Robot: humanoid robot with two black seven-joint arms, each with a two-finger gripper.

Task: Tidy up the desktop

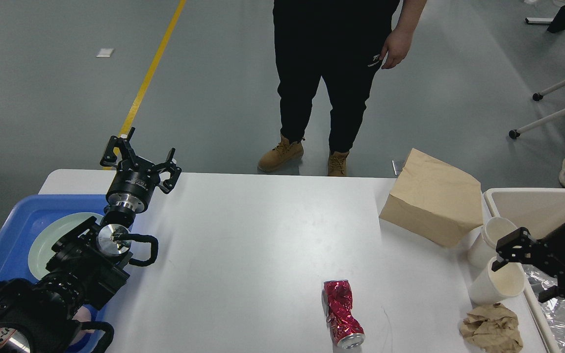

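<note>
Right gripper (525, 267) sits wide open over the near white paper cup (496, 283) at the right edge of the white rectangular desktop (263, 235), so I'd grab it there; left gripper (140, 159) open, far-left.

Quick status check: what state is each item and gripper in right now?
Can: crushed, lying on its side.
Paper bag: upright, tilted.
Far cup: upright, looks empty.
Near cup: upright, looks empty.
Paper wad: crumpled.
Left gripper: open, empty.
Right gripper: open, over near cup.
</note>
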